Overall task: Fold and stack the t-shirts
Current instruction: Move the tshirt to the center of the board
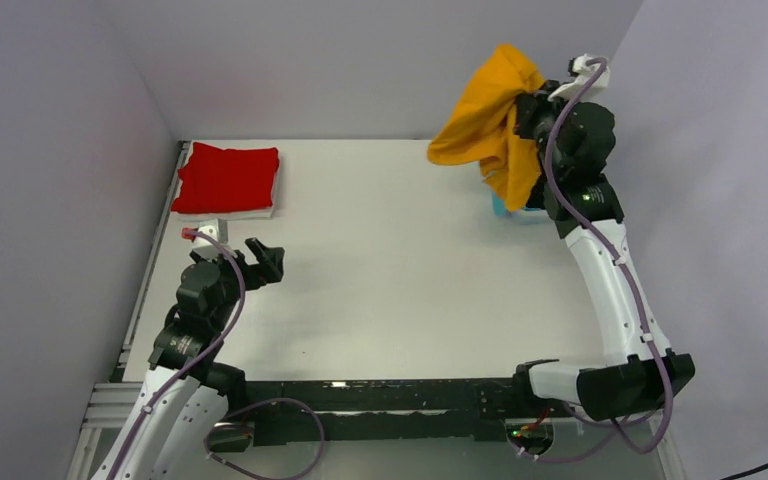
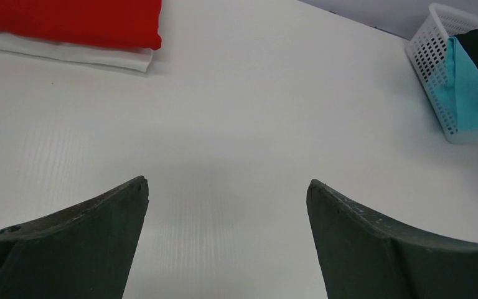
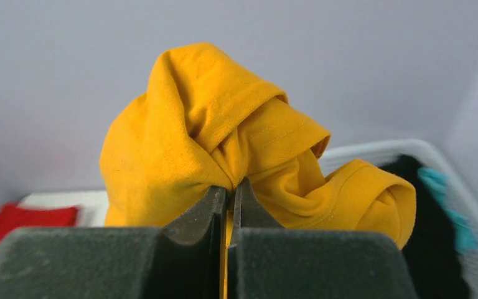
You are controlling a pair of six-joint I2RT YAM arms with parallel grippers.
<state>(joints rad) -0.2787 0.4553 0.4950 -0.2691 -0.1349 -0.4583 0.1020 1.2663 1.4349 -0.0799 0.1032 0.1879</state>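
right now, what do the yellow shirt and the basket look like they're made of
The yellow shirt looks like soft matte knit, probably cotton jersey: stitched hems, limp folds. The basket looks like rigid white plastic, going by its moulded grid of holes.

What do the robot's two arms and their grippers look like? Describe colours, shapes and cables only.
Both the left arm and right arm have white links, black joint housings and a lilac cable along them. The right arm shows a small green light. The fingers are dark grey, matte wedges.
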